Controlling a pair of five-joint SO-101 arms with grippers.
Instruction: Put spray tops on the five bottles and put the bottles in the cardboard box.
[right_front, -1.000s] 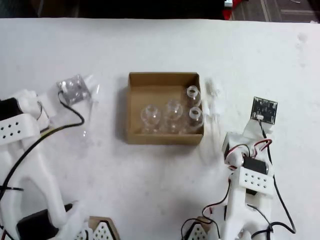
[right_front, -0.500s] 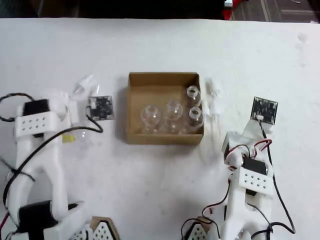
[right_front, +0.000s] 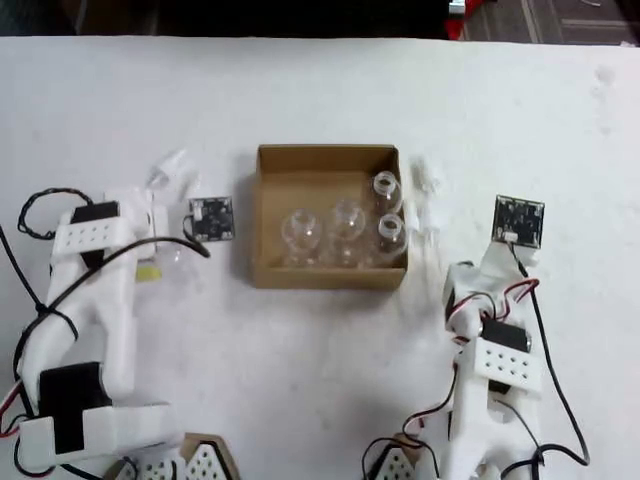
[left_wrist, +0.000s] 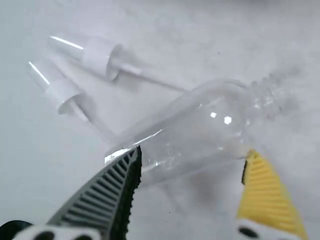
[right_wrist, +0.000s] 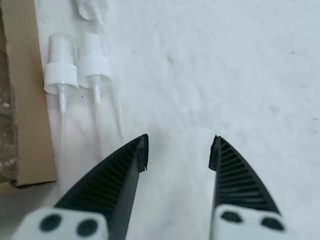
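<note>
With jaws spread, left end effector (left_wrist: 193, 151) and right end effector (right_wrist: 180, 139) point downward.

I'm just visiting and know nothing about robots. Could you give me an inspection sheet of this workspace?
Surface: white table.
Job's things: cardboard box holds four bottles; fifth bottle lies on the table; spray tops near it; more spray tops beside the box.
Clutter: nothing seen.
Claws: left claw open, straddling the fifth bottle; right claw open above bare table.
Cables: black cable loops by left arm; coloured wires on right arm.
Surroundings: dark area beyond far edge.
</note>
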